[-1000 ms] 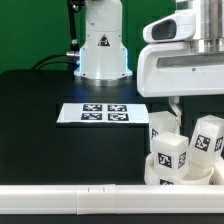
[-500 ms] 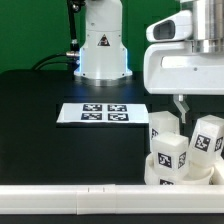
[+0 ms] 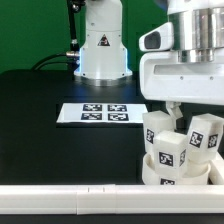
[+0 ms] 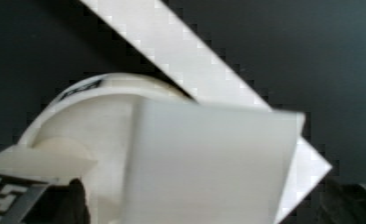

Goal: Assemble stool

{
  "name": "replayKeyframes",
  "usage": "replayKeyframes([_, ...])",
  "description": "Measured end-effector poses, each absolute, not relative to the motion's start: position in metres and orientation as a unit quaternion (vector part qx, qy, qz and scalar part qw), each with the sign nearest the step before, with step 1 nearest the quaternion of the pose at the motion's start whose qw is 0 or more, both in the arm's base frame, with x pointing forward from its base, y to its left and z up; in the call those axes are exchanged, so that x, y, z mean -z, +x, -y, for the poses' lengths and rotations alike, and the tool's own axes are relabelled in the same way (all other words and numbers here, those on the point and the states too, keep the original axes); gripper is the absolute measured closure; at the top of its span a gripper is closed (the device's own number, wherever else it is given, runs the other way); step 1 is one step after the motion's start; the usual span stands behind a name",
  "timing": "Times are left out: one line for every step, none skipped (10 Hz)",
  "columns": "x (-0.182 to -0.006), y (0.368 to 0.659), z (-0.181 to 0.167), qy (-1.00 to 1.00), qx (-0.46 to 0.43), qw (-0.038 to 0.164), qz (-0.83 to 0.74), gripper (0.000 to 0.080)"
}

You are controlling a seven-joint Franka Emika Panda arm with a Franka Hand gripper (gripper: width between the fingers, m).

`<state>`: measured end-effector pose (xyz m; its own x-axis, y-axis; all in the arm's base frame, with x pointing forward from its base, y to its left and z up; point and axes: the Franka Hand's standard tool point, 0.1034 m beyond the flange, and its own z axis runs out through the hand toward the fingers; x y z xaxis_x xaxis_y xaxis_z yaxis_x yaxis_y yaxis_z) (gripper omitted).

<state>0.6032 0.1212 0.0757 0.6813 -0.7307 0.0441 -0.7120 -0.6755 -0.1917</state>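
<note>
While the stool (image 3: 178, 150) stands nearly built at the exterior view's right, close against the long white border rail (image 3: 70, 197), the Panda arm's gripper (image 3: 172, 108) hangs just above its cluster of tagged legs (image 3: 205, 135). Three blocky legs rise from the round seat (image 3: 150, 170), which lies socket-side up on the black table (image 3: 40, 110); at least one leans off vertical. The claw is wide open and not holding a leg, though the wrist housing hides the fingertips in the exterior view, and the wrist view is filled by a blurred white leg face (image 4: 206, 170) and the seat's curved edge (image 4: 91, 105). The marker board (image 3: 104, 113) lies apart, toward the arm's base (image 3: 103, 45). The likely hazard now is a leg not fully seated in its socket: a twist or sideways pull from the gripper could cock it further, or shove the whole seat against the rail.
</note>
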Motion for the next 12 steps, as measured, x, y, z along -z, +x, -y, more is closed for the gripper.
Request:
replayKeyframes([-0.0759,0.6034,-0.1213,-0.914,0.059,0.080,-0.394,0.0151])
replayKeyframes([-0.0757,0.6033,-0.1211,-0.912,0.058,0.080,-0.398,0.0272])
replayKeyframes([-0.0755,0.6032,-0.1205,-0.911,0.058,0.079,-0.400,0.0407])
replayKeyframes([-0.0757,0.6042,-0.1155,-0.910,0.060,0.077,-0.402,0.0407])
replayKeyframes([-0.0756,0.6041,-0.1157,-0.907,0.059,0.078,-0.409,0.0457])
replayKeyframes([-0.0753,0.6040,-0.1155,-0.895,0.057,0.080,-0.436,0.0457])
replayKeyframes([-0.0750,0.6045,-0.1141,-0.862,0.049,0.090,-0.497,0.0457])
replayKeyframes([-0.0735,0.6049,-0.1121,-0.810,0.036,0.105,-0.575,0.0457])
replayKeyframes([-0.0727,0.6061,-0.1142,-0.739,0.020,0.117,-0.664,0.0457])
replayKeyframes([-0.0722,0.6077,-0.1152,-0.685,0.008,0.125,-0.718,0.0457])
replayKeyframes([-0.0721,0.6074,-0.1155,-0.672,0.005,0.126,-0.730,0.0457])
replayKeyframes([-0.0719,0.6073,-0.1159,-0.654,0.002,0.126,-0.746,0.0457])
